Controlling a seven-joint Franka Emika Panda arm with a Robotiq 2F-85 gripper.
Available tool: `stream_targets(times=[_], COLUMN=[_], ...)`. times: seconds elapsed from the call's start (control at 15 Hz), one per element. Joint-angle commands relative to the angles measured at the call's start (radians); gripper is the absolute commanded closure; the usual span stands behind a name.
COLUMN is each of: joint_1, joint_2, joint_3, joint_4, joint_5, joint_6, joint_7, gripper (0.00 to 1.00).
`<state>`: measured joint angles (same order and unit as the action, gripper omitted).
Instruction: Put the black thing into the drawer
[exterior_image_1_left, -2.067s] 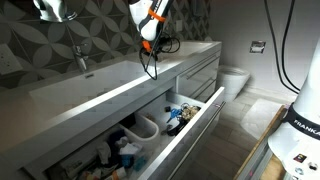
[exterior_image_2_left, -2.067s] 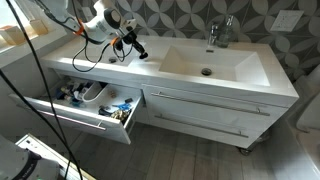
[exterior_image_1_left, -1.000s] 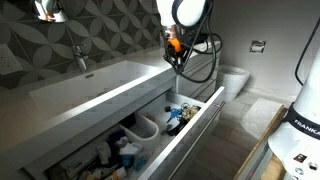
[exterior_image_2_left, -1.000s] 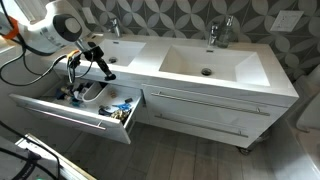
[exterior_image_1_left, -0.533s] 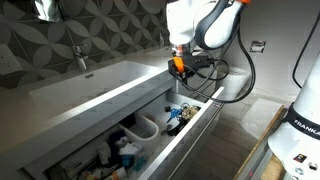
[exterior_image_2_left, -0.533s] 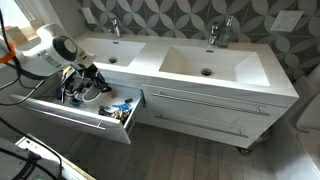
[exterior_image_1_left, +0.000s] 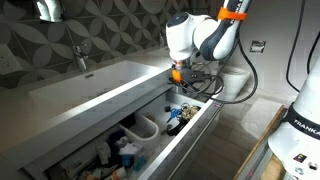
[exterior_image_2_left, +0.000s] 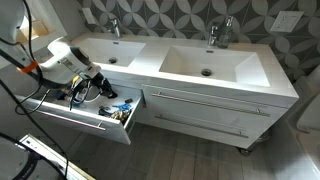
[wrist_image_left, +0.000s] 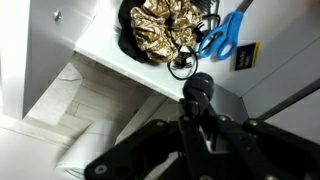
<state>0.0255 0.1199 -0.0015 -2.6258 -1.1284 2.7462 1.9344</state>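
Note:
The drawer (exterior_image_1_left: 192, 133) of the pale vanity is pulled open and full of clutter; it also shows in an exterior view (exterior_image_2_left: 78, 119). My gripper (exterior_image_1_left: 178, 78) hangs just over the drawer's outer end, seen in both exterior views (exterior_image_2_left: 97, 88). In the wrist view the gripper (wrist_image_left: 197, 112) is shut on the black thing (wrist_image_left: 197, 87), a small dark rounded object between the fingers, held above the drawer's white wall (wrist_image_left: 105, 50).
In the drawer under the gripper lie a gold crinkled item in a black bowl (wrist_image_left: 163, 30) and blue scissors (wrist_image_left: 226, 35). Two sinks with faucets (exterior_image_2_left: 222, 30) top the counter. Closed drawer fronts (exterior_image_2_left: 215, 105) are beside it. A toilet (exterior_image_1_left: 236, 80) stands past the vanity.
The arm has swung from above the countertop out past its edge and come down over the open drawer's end, still gripping the black thing.

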Motion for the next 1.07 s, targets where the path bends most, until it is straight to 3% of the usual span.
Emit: stream_targets(times=[0.0, 0.2, 0.27, 1.0], joint_1=[0.000, 0.000, 0.000, 0.027], joint_2=[0.007, 0.011, 0.011, 0.303], joint_3=[0.000, 0.000, 0.000, 0.035], joint_4=[0.006, 0.012, 0.012, 0.270], joint_5=[0.000, 0.000, 0.000, 0.069], joint_6=[0.000, 0.000, 0.000, -0.039], joint_7=[0.001, 0.002, 0.002, -0.036], gripper=[0.86, 0.86, 0.94, 0.95])
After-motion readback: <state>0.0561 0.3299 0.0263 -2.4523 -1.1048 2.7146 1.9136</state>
